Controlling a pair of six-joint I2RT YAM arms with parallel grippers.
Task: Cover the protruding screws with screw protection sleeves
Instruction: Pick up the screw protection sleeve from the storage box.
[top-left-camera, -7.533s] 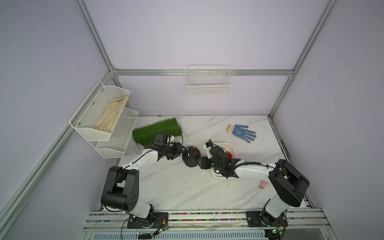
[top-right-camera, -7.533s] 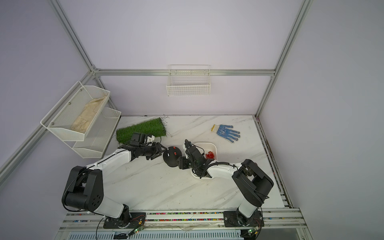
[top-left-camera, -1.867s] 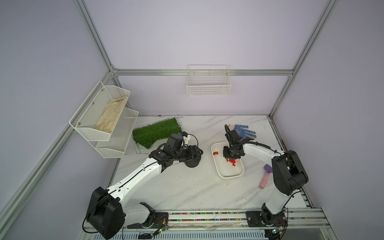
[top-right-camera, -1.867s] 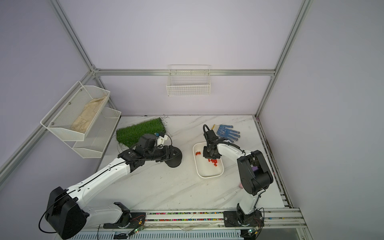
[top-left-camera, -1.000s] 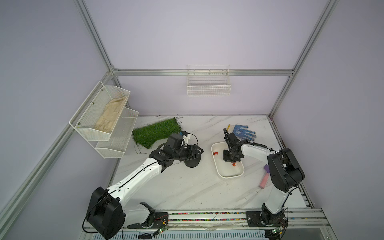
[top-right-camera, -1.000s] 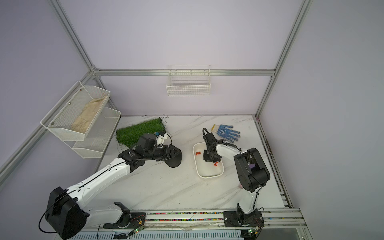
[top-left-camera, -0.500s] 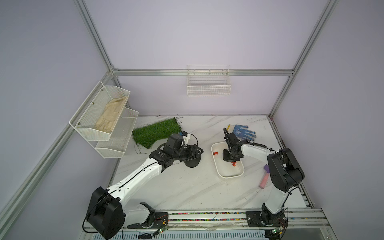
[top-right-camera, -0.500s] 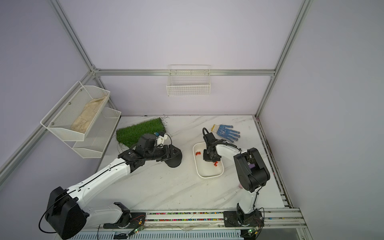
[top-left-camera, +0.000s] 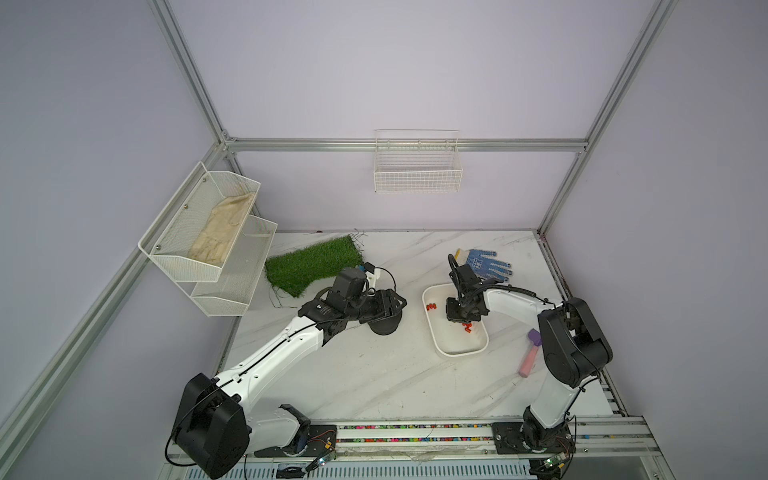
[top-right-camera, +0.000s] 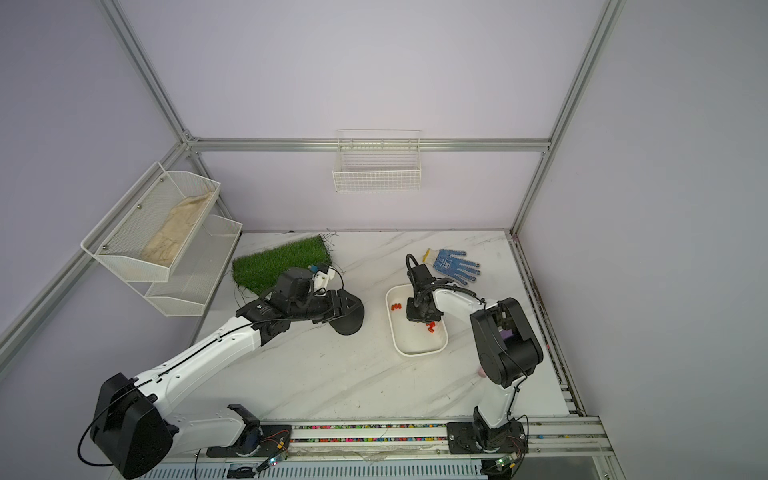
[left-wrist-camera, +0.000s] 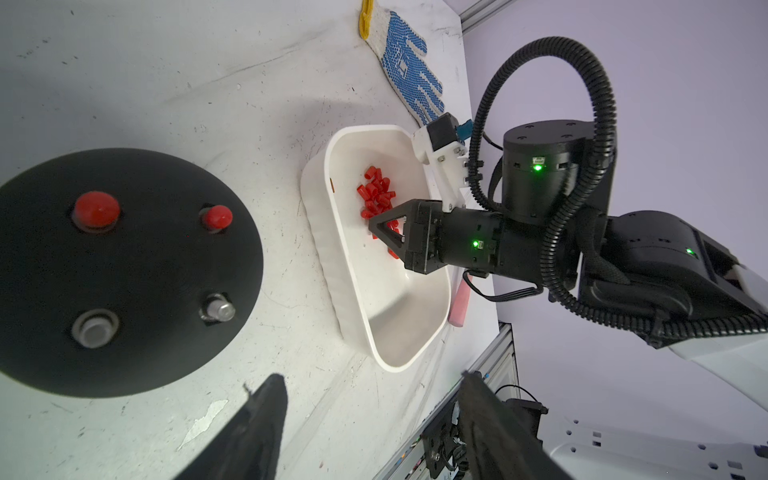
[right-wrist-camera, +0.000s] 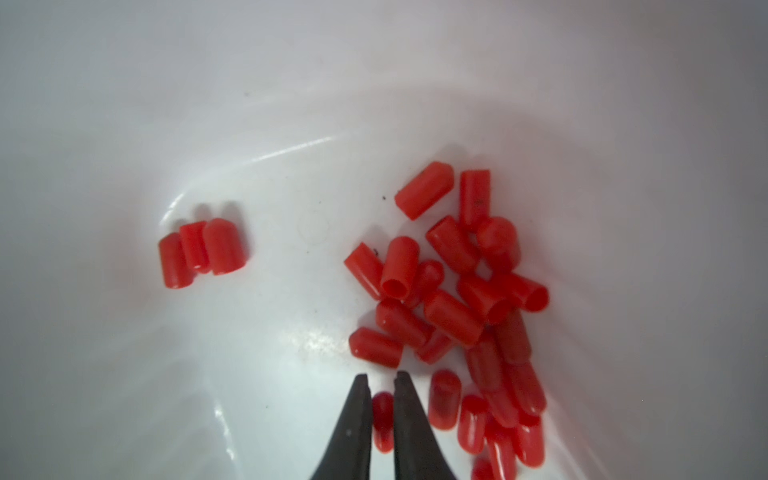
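Observation:
The black dome base (left-wrist-camera: 124, 270) carries the protruding screws: two wear red caps (left-wrist-camera: 96, 209), two stand bare and silvery (left-wrist-camera: 220, 309). My left gripper (left-wrist-camera: 374, 399) is open and empty, hovering at the base's edge in both top views (top-left-camera: 388, 305). The screw protection sleeves (right-wrist-camera: 457, 299) lie heaped in the white tray (top-left-camera: 446, 349), with three more (right-wrist-camera: 203, 249) set apart. My right gripper (right-wrist-camera: 381, 380) reaches down into the tray, its fingers shut on either side of one red sleeve (right-wrist-camera: 382, 419) at the pile's edge.
A blue-dotted glove (top-left-camera: 486, 264) lies behind the tray. A purple-headed tool with a pink handle (top-left-camera: 528, 363) rests right of it near the right arm's base. A grass mat (top-left-camera: 311, 266) sits at the back left, below a wire shelf (top-left-camera: 208, 241). A wire basket (top-left-camera: 417, 166) hangs on the back wall.
The right gripper's jaws have narrowed onto a sleeve in the tray; the arm itself has moved across and down. The left arm has risen and shifted by the base.

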